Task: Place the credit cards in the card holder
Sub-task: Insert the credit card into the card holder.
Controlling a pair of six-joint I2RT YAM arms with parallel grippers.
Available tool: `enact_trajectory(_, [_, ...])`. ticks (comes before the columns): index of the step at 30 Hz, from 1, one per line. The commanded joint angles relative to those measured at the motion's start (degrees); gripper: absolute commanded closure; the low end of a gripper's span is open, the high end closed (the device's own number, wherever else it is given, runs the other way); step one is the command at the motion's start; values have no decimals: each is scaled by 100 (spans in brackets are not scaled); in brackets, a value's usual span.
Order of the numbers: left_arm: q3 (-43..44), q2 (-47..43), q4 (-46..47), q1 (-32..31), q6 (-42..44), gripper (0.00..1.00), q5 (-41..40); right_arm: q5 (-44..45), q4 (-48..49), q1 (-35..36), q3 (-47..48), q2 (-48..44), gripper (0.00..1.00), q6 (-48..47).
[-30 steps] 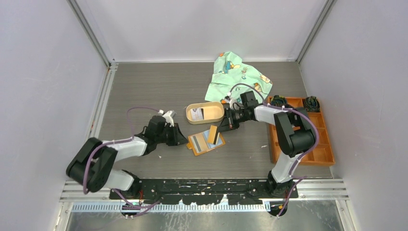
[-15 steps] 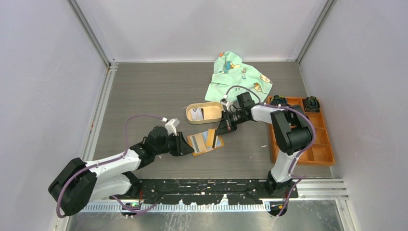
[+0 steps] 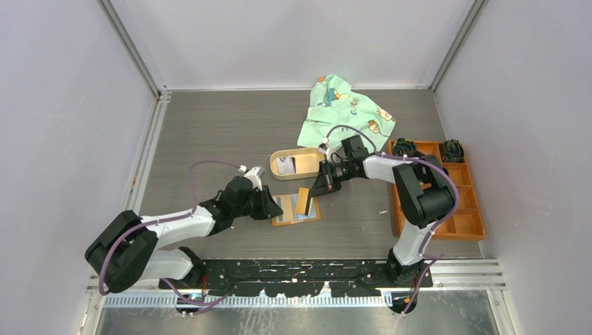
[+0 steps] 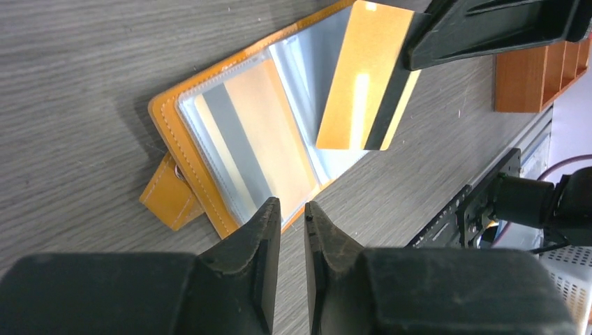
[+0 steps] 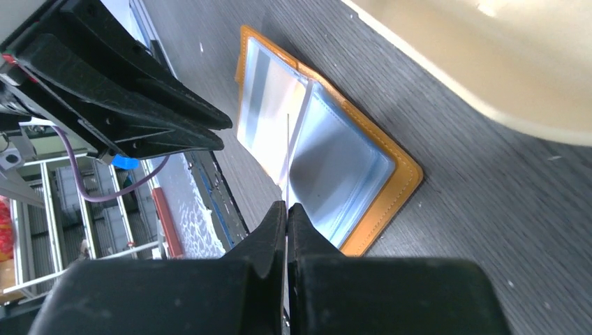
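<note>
The card holder (image 3: pixel 293 211) lies open on the table, orange with clear sleeves (image 4: pixel 307 63); a striped card (image 4: pixel 244 136) shows inside one sleeve. My right gripper (image 3: pixel 315 191) is shut on a credit card (image 3: pixel 304 201), gold-toned with a dark stripe (image 4: pixel 363 77), held on edge over the open sleeves. In the right wrist view that card (image 5: pixel 287 157) is a thin line running out from the gripper (image 5: pixel 286 206). My left gripper (image 4: pixel 293 209) hovers at the holder's left edge (image 3: pixel 273 207), jaws a narrow gap apart with nothing between. Another card (image 3: pixel 285 165) lies in the oval tray (image 3: pixel 312 159).
A green patterned cloth (image 3: pixel 345 112) lies at the back. An orange compartment box (image 3: pixel 447 213) stands at the right with dark items (image 3: pixel 403 146) in its far cells. The oval tray sits just behind the holder.
My left gripper has come forward to the holder's left edge. The right gripper has moved the card a little to the left, and the holder has shifted slightly.
</note>
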Motion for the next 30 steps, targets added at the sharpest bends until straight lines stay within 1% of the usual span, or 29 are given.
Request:
enact_trajectory(1, [372, 104, -164, -12, 351, 81, -306, -223, 274, -137, 58, -502, 99, 56])
enact_trajectory(7, [403, 181, -415, -14, 504, 84, -517, -379, 829, -89, -59, -316, 99, 528])
enact_trajectory(12, [399, 219, -441, -10, 506, 84, -547, -357, 916, 12, -14, 16, 99, 647])
enact_trajectory(18, [390, 318, -454, -4, 536, 85, -588, -70, 433, 23, 112, 215, 99, 308])
enact_trajectory(30, [408, 479, -434, -3, 606, 84, -605, 133, 70, 187, 252, 416, 99, 69])
